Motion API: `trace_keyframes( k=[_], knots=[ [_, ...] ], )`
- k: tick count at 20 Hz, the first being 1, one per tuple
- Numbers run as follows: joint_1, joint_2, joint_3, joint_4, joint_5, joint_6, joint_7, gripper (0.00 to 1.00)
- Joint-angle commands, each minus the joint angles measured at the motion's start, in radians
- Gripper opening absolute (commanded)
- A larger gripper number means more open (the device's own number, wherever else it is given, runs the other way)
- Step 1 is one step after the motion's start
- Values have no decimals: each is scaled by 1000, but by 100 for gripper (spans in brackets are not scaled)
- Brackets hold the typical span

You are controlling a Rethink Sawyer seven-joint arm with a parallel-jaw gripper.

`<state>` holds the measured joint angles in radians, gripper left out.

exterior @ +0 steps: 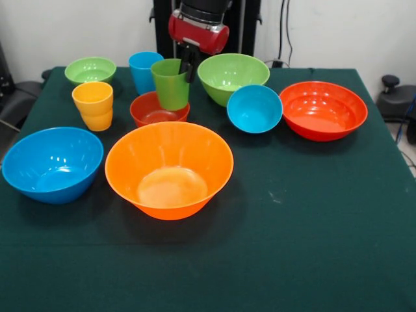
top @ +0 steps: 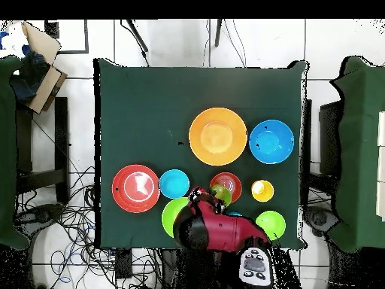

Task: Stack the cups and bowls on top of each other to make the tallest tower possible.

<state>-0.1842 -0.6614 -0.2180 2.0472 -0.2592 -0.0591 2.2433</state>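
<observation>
My gripper (exterior: 189,67) is shut on the right rim of a green cup (exterior: 170,84) and holds it upright just over a small red-orange bowl (exterior: 158,110). In the overhead view the green cup (top: 220,195) sits at the near edge of that small bowl (top: 227,183), with the gripper (top: 213,197) beside it. A blue cup (exterior: 143,70) and a yellow-orange cup (exterior: 94,104) stand to the left. A large orange bowl (exterior: 169,169) sits in front. No tower stands on the table.
A large blue bowl (exterior: 53,163) is at the left, a small green bowl (exterior: 90,70) at the far left. A green bowl (exterior: 233,77), a small blue bowl (exterior: 255,108) and a wide red bowl (exterior: 323,109) are on the right, on the dark green cloth (exterior: 312,214).
</observation>
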Motion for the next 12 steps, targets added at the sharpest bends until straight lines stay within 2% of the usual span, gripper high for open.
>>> trace_keyframes(
  k=[1, 3, 6, 12],
  knots=[
    [-159, -30, 192, 28, -110, 197, -98, 0],
    [-152, -5, 166, 1, -110, 188, -81, 0],
    [-183, 25, 181, -43, -122, 196, -80, 0],
    [-187, 74, 180, -93, -148, 197, -68, 0]
  ],
)
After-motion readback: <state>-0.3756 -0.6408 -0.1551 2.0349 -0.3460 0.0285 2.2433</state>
